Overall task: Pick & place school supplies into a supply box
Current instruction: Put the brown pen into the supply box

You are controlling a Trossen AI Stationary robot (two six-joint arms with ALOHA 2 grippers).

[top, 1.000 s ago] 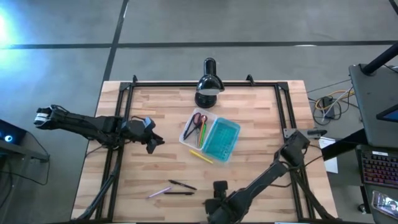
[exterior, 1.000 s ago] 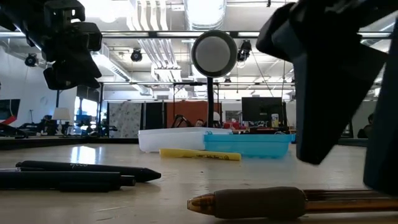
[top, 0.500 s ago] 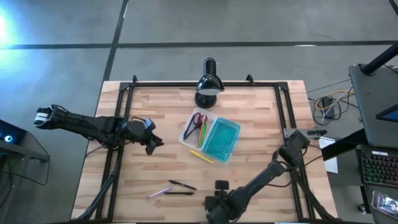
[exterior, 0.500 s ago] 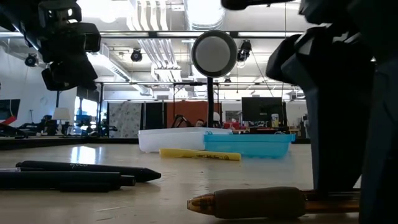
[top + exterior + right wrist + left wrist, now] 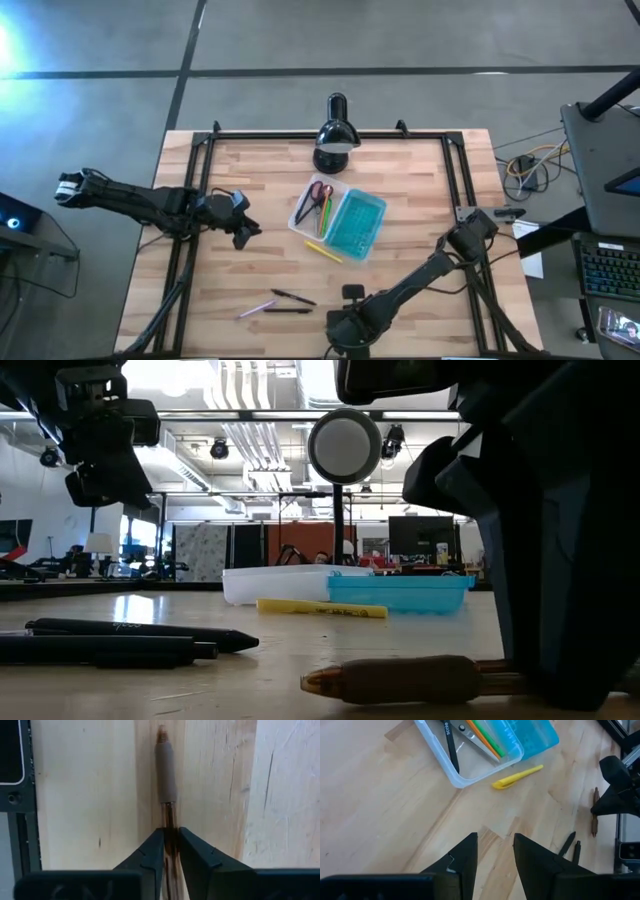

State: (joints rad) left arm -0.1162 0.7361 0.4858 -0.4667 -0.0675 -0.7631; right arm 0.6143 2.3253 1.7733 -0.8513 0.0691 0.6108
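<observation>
Lying between right gripper (image 5: 171,847): brown pen (image 5: 166,780)

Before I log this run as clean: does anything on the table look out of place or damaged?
Nothing looks damaged. A yellow pen lies beside the supply box, and two dark pens sit loose near the front edge. The right gripper is shut on a brown pen.

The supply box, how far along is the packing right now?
Done: the supply box tray already holds scissors and pens. In hand: the right end effector is closed on the brown pen at the table's near edge. Left: a yellow pen beside the box and dark pens plus a pink one.
</observation>
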